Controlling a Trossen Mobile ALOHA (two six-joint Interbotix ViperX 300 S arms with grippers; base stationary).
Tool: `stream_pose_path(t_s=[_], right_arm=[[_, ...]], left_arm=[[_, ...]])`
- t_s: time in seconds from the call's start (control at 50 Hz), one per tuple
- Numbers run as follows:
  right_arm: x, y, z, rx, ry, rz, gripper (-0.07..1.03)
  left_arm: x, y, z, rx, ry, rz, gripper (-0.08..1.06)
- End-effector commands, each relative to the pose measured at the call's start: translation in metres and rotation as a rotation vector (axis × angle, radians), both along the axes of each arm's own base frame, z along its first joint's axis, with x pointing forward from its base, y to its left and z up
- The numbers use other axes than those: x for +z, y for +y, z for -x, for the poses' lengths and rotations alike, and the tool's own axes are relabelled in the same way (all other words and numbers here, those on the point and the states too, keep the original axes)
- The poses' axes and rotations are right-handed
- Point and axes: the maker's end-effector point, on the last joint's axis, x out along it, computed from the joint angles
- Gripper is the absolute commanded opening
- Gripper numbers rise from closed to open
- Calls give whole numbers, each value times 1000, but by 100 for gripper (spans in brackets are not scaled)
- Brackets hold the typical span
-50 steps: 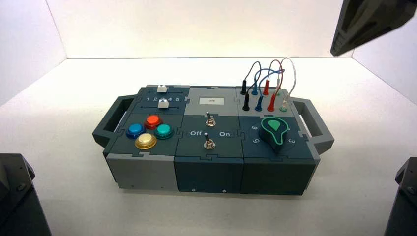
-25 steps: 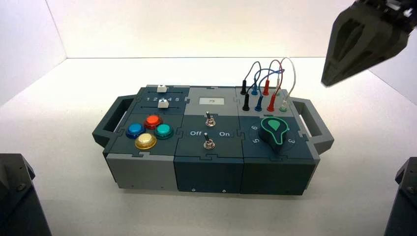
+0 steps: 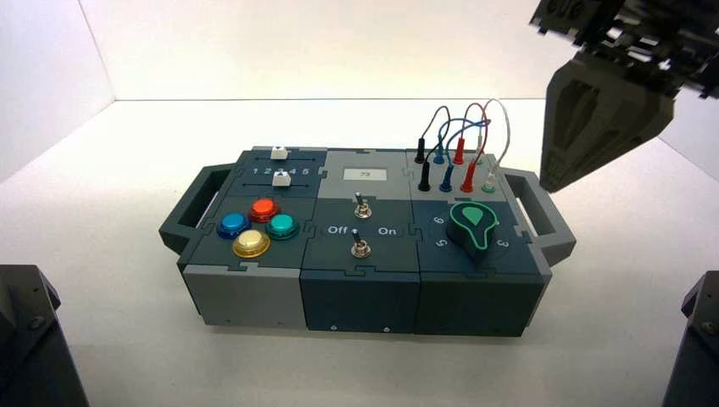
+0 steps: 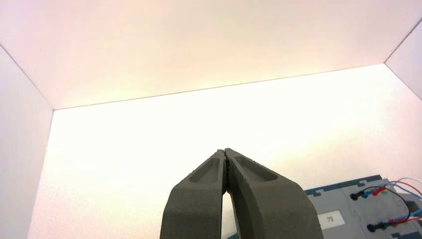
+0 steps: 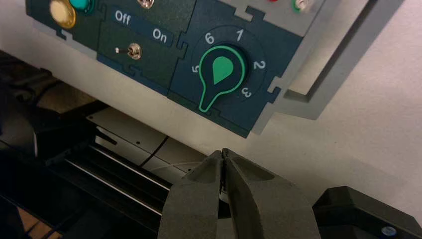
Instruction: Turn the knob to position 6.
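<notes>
Item: the knob (image 5: 222,72). Teardrop dial, dark teal with bright green top face, seated at the near right corner of the box (image 3: 254,297). In my right wrist view its pointed tip lay between the printed 5 and 3, where a 4 would sit but was covered. Position 6 (image 5: 209,38) stood next past the 5 on the scale ring, with 1 and 2 beyond it. Task not yet begun.

Item: my right jaws (image 3: 551,182). Raised in the air off the right end of the box, above its handle, well apart from the knob. Fingers pressed together, pinching nothing.

Item: my left jaws (image 4: 226,152). Parked high at the left, clear of the box. Also pressed together and empty.

Item: other fittings, not to be touched. Two silver toggle switches (image 3: 360,248) marked Off and On in the middle block; four round coloured push buttons (image 3: 252,243) at the left; plugged wires (image 3: 458,127) directly behind the knob.

Handling note, as I judged it: the right jaws needed to spread first, come down from above, and straddle the round body of the knob, not the thin tip. Approach should stay forward of the wires. Rotation should carry the tip past 5 and stop squarely on 6, short of 1.
</notes>
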Motion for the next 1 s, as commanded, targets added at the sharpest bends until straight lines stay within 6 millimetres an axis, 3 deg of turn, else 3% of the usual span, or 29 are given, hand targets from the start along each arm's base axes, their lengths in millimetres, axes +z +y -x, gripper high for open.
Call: stream_pose_path(t_s=[0.02, 0.28, 1.0], right_arm=[[-1, 15, 0, 30, 0, -19, -2], [-21, 30, -2, 62, 30, 14, -2], [-39, 22, 2, 54, 50, 53, -2]], left_arm=[[11, 1, -5, 4, -36, 0, -3], [12, 0, -9, 2, -37, -3, -3], [22, 0, -15, -3, -65, -14, -3]])
